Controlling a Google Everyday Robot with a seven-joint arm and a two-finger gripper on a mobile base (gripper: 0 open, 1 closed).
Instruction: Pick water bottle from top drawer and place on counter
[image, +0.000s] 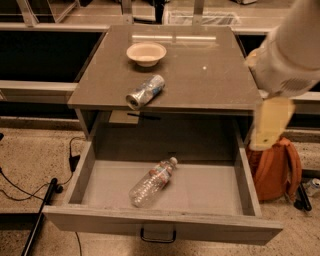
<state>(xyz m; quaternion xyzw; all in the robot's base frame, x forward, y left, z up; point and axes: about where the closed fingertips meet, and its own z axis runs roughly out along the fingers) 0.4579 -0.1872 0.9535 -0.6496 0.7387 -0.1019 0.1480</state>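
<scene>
Gripper (269, 127) apparently hangs beside glossy counter (200, 82)
</scene>
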